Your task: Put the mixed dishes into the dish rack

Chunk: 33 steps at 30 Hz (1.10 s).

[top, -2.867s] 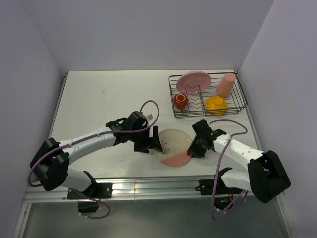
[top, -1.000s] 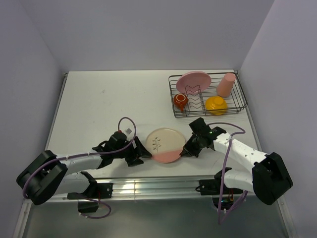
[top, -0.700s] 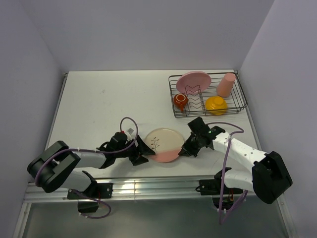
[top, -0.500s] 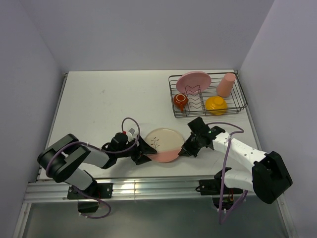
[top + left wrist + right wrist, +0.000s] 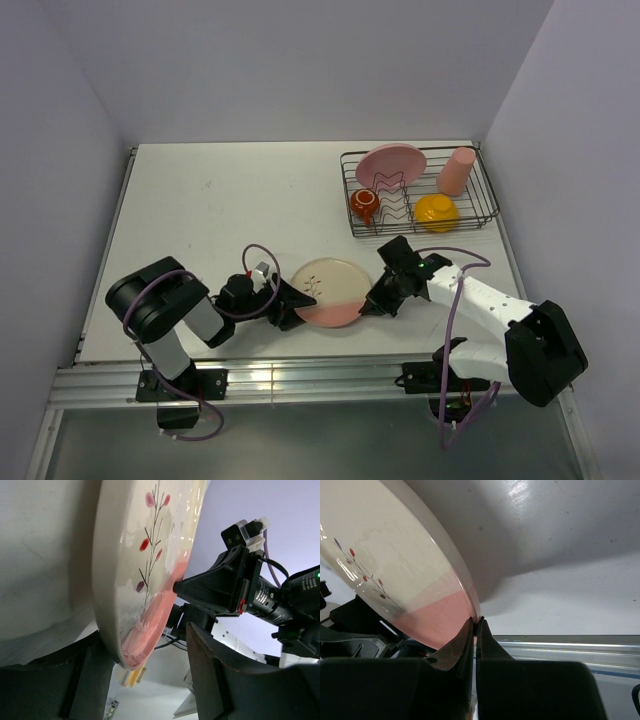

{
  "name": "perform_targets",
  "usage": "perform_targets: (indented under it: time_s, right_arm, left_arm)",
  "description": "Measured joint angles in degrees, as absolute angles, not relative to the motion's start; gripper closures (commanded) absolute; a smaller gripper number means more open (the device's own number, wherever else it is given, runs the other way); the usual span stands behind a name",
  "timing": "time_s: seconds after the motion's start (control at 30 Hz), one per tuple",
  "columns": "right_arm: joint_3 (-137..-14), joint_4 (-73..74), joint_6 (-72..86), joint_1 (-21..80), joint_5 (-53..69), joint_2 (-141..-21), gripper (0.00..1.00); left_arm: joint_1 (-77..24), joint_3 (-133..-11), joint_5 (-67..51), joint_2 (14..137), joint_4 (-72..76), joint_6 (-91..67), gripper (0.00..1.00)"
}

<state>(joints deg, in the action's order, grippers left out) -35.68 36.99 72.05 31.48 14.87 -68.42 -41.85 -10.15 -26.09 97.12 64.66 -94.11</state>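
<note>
The cream plate with pink segment and leaf motif [image 5: 333,290] is at the near middle of the table, tilted. My right gripper [image 5: 372,300] is shut on its right rim, jaws pinching the pink edge in the right wrist view [image 5: 476,622]. My left gripper [image 5: 290,305] is open at the plate's left rim. In the left wrist view [image 5: 145,650] its jaws straddle the plate [image 5: 145,555], with a gap at the right finger. The dish rack [image 5: 484,205] holds the pink plate [image 5: 392,163], pink tumbler [image 5: 456,171], yellow bowl [image 5: 437,211] and red-orange cup [image 5: 364,204].
The rack stands at the back right, near the right wall. The left arm lies low along the table's near edge, its elbow [image 5: 160,300] folded at the left. A metal rail [image 5: 300,375] runs along the front edge.
The left arm has folded in, and its gripper sank lower at the plate's left rim. The right gripper has closed on the rim; the plate has shifted slightly left and tilted.
</note>
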Motion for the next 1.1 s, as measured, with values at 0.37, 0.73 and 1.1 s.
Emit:
perform_targets:
  time_s: [0.37, 0.73, 1.1]
  right_arm:
    - [-36.01, 36.84, 71.79, 31.48, 14.41, -68.64, 1.00]
    - [-44.07, 44.25, 63.86, 32.64, 8.82, -73.36, 0.72]
    - [-60.07, 47.97, 47.40, 36.53, 6.79, -71.26, 0.26]
  left_arm:
    - [-41.85, -9.78, -26.72, 103.26, 69.76, -98.28, 0.91]
    - [-41.01, -14.79, -29.02, 97.21, 57.93, -94.61, 1.00]
    - [-39.55, -37.01, -32.86, 88.20, 7.88, -69.73, 1.00]
